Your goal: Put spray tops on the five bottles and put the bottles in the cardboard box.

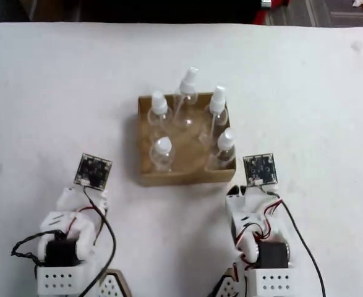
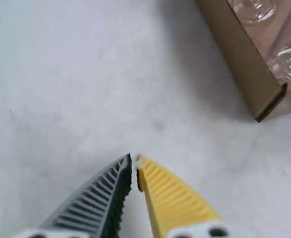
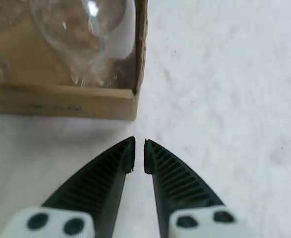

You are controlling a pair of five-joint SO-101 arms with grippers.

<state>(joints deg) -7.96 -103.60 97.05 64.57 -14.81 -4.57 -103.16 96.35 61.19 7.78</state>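
Note:
The cardboard box sits mid-table. Several clear bottles stand inside it, each wearing a white spray top, among them one at the back and one at the front right corner. My left arm rests near the table's front, left of the box, and my right arm rests to the box's front right. In the left wrist view my left gripper is shut and empty over bare table, with the box corner beyond it. My right gripper is shut and empty just short of the box wall, behind which stands a bottle.
A white cloth covers the table, with open room to the left, right and behind the box. The table's far edge runs along the top of the high view, with dark floor beyond it.

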